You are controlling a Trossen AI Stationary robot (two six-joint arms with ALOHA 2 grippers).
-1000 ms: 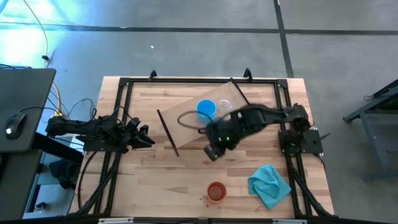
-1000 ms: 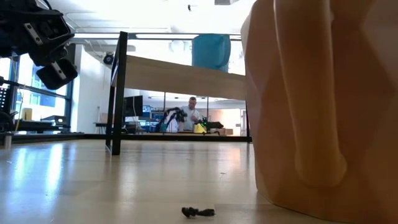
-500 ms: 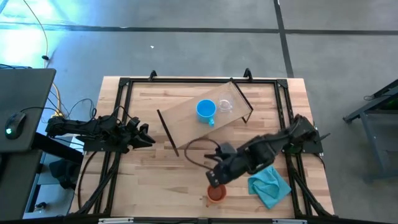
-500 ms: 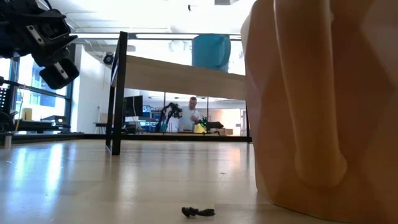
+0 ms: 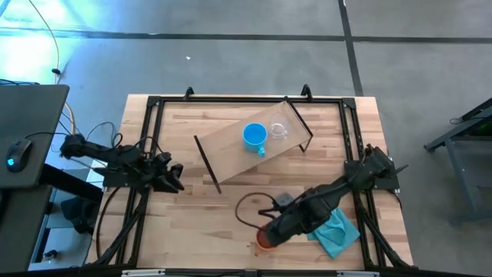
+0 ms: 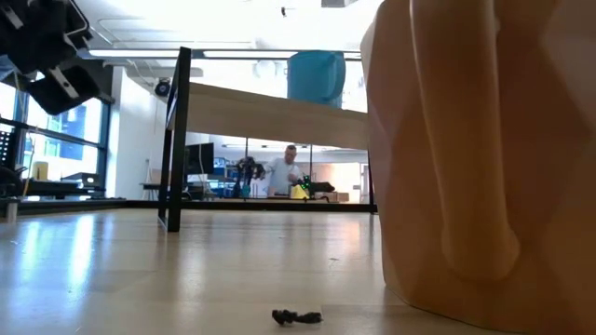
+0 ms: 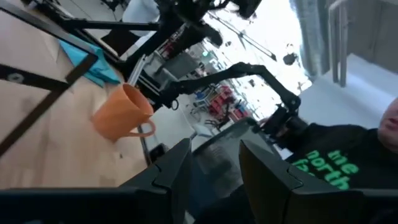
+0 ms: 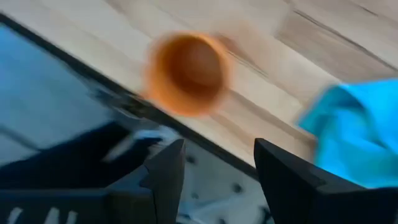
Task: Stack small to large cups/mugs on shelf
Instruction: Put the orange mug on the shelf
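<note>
The orange-brown mug [image 5: 265, 241] stands upright near the table's near edge and fills the right of the low view [image 6: 494, 149]. My right gripper [image 5: 274, 229] hovers open just above it, and its wrist view looks down into the mug's mouth [image 8: 186, 73] ahead of the fingers [image 8: 214, 177]. The shelf [image 5: 254, 146] stands on its black end frames toward the far side. The blue mug [image 5: 254, 136] and the clear cup [image 5: 278, 129] stand side by side on its board. My left gripper [image 5: 172, 175] waits open at the table's left.
A teal cloth [image 5: 335, 232] lies crumpled just right of the orange mug, by the right arm. A black cable loops in the air beside the right gripper. Black frame rails [image 5: 146, 138] border the table. A person in a dark shirt [image 7: 348, 162] shows beyond the table.
My right gripper has swung from over the shelf's near edge toward the table's near edge and come down over the orange mug, staying open. My left gripper has risen a little at the table's left. The mugs, the cup and the shelf have kept still.
</note>
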